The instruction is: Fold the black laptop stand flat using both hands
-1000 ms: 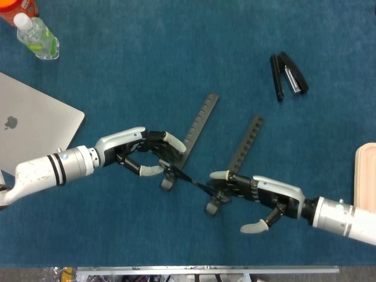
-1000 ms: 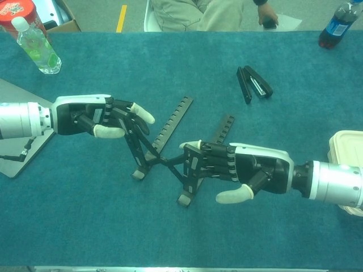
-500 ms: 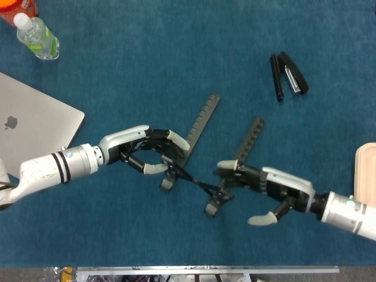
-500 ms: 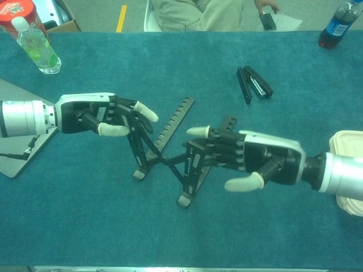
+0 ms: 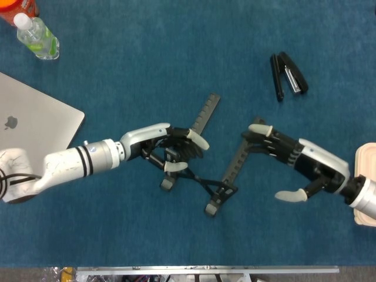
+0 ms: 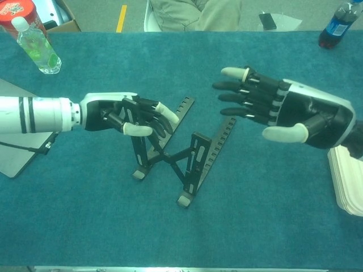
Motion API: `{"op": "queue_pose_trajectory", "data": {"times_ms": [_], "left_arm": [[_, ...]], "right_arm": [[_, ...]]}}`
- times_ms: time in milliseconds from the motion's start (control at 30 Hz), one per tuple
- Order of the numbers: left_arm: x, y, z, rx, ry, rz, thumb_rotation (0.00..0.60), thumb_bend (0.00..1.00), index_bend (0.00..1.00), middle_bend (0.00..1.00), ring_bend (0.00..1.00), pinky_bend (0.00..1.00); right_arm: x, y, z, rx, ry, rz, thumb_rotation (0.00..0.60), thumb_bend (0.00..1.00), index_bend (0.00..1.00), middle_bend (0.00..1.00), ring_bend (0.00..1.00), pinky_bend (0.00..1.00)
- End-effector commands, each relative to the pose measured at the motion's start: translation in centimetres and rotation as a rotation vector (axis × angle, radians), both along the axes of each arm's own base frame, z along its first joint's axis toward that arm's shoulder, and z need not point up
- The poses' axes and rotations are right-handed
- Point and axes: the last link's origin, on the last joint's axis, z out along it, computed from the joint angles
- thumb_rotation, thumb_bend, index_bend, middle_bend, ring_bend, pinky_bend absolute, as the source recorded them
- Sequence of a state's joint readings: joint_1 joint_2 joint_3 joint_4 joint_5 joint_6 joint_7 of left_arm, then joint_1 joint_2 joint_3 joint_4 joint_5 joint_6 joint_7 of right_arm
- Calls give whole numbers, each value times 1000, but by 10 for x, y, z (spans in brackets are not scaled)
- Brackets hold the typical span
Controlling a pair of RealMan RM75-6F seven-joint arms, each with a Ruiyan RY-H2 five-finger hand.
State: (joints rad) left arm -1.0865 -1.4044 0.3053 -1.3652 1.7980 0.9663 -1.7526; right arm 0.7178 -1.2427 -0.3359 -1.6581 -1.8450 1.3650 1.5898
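Observation:
The black laptop stand (image 5: 205, 185) (image 6: 170, 160) stands partly unfolded on the blue table, its two notched rails pointing away and crossed links between them. My left hand (image 5: 170, 150) (image 6: 127, 117) grips the stand's left support, fingers and thumb curled around it near the left rail (image 5: 203, 114). My right hand (image 5: 296, 161) (image 6: 281, 107) is open with fingers spread, raised off the table to the right of the right rail (image 5: 237, 160) (image 6: 214, 148) and apart from it.
A black stapler (image 5: 288, 75) (image 6: 253, 84) lies at the back right. A silver laptop (image 5: 29, 126) and a water bottle (image 5: 36, 36) (image 6: 38, 48) are on the left. A white container (image 6: 347, 175) sits at the right edge, a cola bottle (image 6: 338, 24) far right.
My right hand let go of the stand's right side, rose and drew back to the right with fingers spread. My left hand shifted right along the left support, keeping its grip.

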Motion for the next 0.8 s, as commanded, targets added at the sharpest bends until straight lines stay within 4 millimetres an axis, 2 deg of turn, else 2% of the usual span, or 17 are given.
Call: {"op": "queue_pose_trajectory", "data": {"times_ms": [33,367,633,800], "left_arm": [[8,5,-1,17,-2,-13,553,334,246,307,264,271],[24,15,-2,55,-1,-12,554,334,247,307,264,271],[35,18,-11,56,-23,15,553,334,247,306,264,271],[42,27,-15,89,-22,14,552,334,247,304,259,271]], "right_arm": [[-2,0,2,-1,-6,-3,600,156,0,70,1,74],[-3,0,8,-13,-27,7,600,155,0,70,1,74],[-2,2,12,-24,-42,17,600,155,0,70,1,74],[-5,3,14,-29,-42,17,600,155,0,70,1,74]]}}
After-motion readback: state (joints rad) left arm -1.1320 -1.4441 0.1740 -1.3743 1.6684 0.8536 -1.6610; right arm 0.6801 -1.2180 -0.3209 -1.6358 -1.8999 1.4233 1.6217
